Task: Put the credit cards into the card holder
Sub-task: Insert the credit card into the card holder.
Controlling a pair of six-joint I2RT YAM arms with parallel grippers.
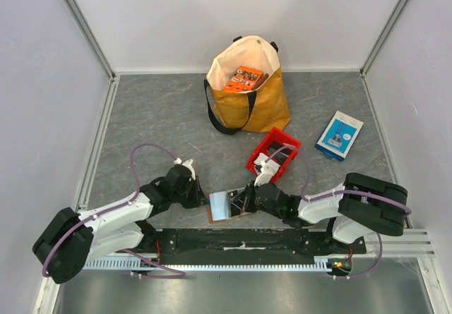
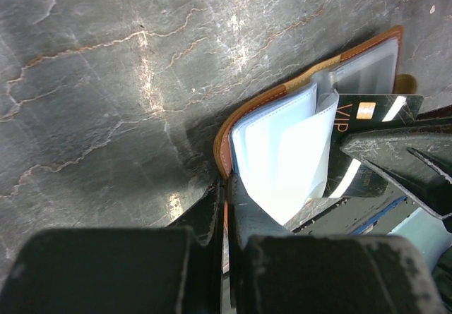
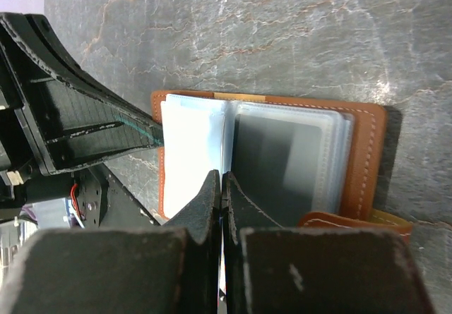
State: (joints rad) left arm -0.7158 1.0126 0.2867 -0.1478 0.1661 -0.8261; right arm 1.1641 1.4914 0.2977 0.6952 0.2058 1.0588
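Observation:
The brown leather card holder [image 1: 227, 208] lies open near the table's front edge, between my two grippers, with its clear sleeves fanned up. My left gripper [image 1: 203, 199] is shut on the holder's brown cover edge, as the left wrist view [image 2: 227, 185] shows. My right gripper [image 1: 244, 198] is shut on a dark grey credit card marked VIP [image 2: 372, 111], whose end is pushed in among the sleeves [image 2: 282, 159]. In the right wrist view that card is edge-on between my fingertips [image 3: 222, 178], over the holder [image 3: 369, 152]. A dark card shape shows through one sleeve [image 3: 282, 166].
A red plastic bin [image 1: 263, 153] stands just behind my right wrist. A yellow tote bag [image 1: 265, 102] holding an orange packet [image 1: 244, 79] stands at the back middle. A blue-and-white box [image 1: 339, 135] lies at the right.

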